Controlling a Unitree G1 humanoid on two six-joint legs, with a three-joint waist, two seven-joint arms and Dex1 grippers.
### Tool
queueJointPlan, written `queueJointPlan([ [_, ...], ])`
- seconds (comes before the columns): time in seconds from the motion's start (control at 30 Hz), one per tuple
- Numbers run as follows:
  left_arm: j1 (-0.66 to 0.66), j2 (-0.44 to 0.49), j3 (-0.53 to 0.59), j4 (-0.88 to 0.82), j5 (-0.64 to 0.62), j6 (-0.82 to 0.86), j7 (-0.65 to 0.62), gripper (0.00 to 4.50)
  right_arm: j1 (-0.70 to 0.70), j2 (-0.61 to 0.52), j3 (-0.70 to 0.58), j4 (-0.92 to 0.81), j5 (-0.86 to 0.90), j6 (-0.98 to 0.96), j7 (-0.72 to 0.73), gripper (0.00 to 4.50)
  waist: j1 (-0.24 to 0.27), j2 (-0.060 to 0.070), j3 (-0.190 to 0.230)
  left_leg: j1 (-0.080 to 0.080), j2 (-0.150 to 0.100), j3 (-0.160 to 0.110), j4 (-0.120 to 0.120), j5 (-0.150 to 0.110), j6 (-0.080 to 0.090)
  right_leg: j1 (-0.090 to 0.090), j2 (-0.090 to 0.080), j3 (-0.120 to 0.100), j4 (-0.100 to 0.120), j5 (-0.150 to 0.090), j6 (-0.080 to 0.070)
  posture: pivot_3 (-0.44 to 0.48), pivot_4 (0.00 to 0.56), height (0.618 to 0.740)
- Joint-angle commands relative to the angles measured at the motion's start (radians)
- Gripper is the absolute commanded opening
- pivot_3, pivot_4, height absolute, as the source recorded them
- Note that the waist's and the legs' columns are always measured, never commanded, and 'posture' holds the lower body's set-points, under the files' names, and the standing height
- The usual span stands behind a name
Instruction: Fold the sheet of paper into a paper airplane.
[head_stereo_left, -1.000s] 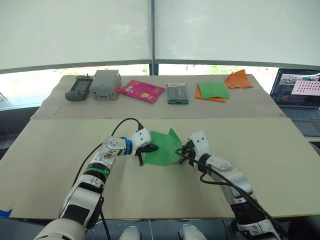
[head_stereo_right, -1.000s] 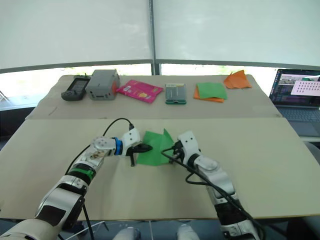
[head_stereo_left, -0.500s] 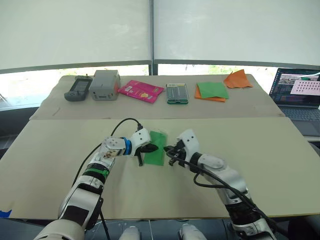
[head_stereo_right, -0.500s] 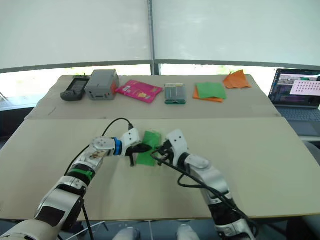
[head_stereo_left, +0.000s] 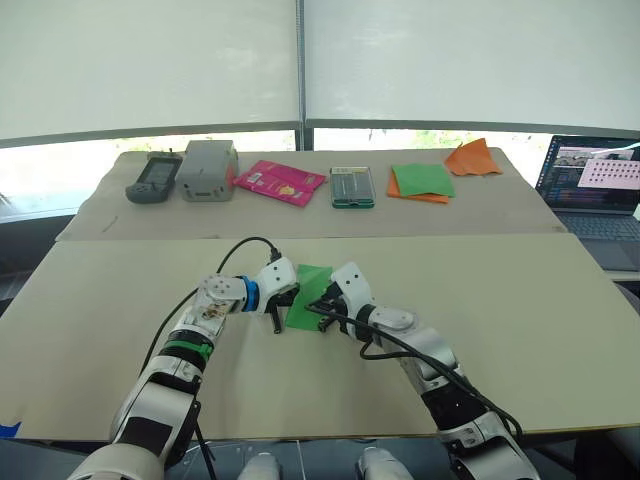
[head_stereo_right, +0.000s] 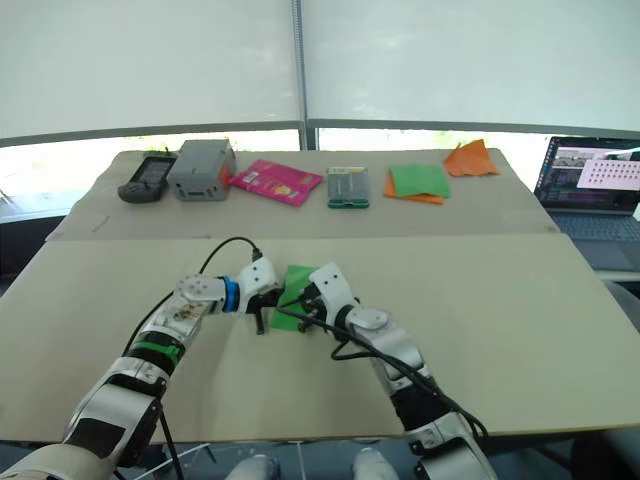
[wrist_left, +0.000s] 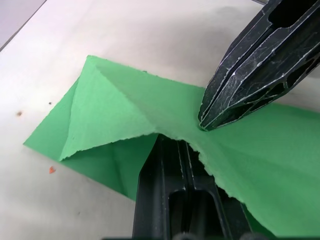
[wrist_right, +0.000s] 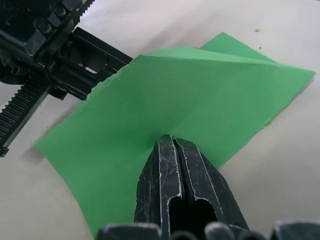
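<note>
The bright green sheet of paper (head_stereo_left: 305, 284) lies folded over on itself on the near table, between my two grippers. It has a crease and a rough edge (wrist_left: 110, 100), and its upper layer arches off the table (wrist_right: 190, 90). My left gripper (head_stereo_left: 290, 299) is at the sheet's left side with fingers together. Its tips (wrist_left: 167, 150) are tucked under the folded-over layer. My right gripper (head_stereo_left: 318, 308) comes in from the right and is shut, its tip (wrist_left: 205, 122) pressing on the upper layer where a crease ends (wrist_right: 169, 140). No paper airplane shape shows.
On the far table stand a handheld device (head_stereo_left: 153, 177), a grey box (head_stereo_left: 208, 169), a pink packet (head_stereo_left: 283, 181), a dark case (head_stereo_left: 353, 186), a green-and-orange stack of sheets (head_stereo_left: 422, 182) and an orange pointed paper piece (head_stereo_left: 474, 158). A laptop (head_stereo_left: 595, 190) sits at the right edge.
My right gripper moved left with the sheet's right edge, laying it over the left half. The sheet looks about half as wide. My left gripper stayed in place.
</note>
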Motion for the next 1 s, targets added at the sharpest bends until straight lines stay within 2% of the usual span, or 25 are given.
queueJointPlan([
  [0.03, 0.011, 0.038, 0.017, -0.035, -0.002, 0.037, 0.000, 0.00, -0.008, 0.014, 0.007, 0.016, -0.011, 0.008, -0.003, 0.02, -0.006, 0.000, 0.000, 0.000, 0.000, 0.000, 0.000, 0.000, 0.000, 0.000, 0.000, 0.000, 0.000, 0.000, 0.000, 0.000, 0.150, 0.740],
  [0.3, 0.041, 0.130, 0.128, -0.231, -0.140, 0.215, -0.059, 0.00, -0.008, 0.030, 0.010, 0.021, -0.027, 0.005, -0.001, 0.02, -0.016, 0.001, 0.000, -0.001, 0.000, -0.001, -0.001, 0.000, 0.000, -0.001, 0.000, 0.000, 0.001, 0.000, 0.000, 0.000, 0.150, 0.740],
  [0.53, -0.008, 0.105, 0.183, -0.243, -0.265, 0.338, -0.125, 0.00, -0.019, 0.040, 0.008, 0.037, -0.037, 0.000, -0.001, 0.02, -0.014, 0.001, 0.000, -0.001, 0.000, -0.001, 0.000, 0.000, 0.000, 0.000, 0.000, -0.001, 0.000, 0.000, 0.000, 0.000, 0.150, 0.740],
  [0.77, -0.053, 0.003, 0.077, -0.066, -0.162, 0.220, -0.112, 0.00, -0.019, 0.042, 0.006, 0.025, -0.041, 0.004, -0.005, 0.02, -0.015, 0.000, 0.000, -0.001, 0.000, -0.001, 0.000, 0.000, 0.000, 0.000, 0.000, -0.001, 0.000, 0.000, 0.000, 0.000, 0.150, 0.740],
  [1.0, -0.063, 0.009, 0.061, 0.049, -0.105, 0.126, -0.082, 0.00, -0.008, 0.043, 0.006, 0.006, -0.044, 0.014, -0.010, 0.02, -0.016, 0.000, 0.001, -0.001, 0.000, -0.002, 0.000, 0.000, 0.000, -0.001, 0.000, -0.001, 0.000, 0.000, 0.000, 0.000, 0.150, 0.740],
])
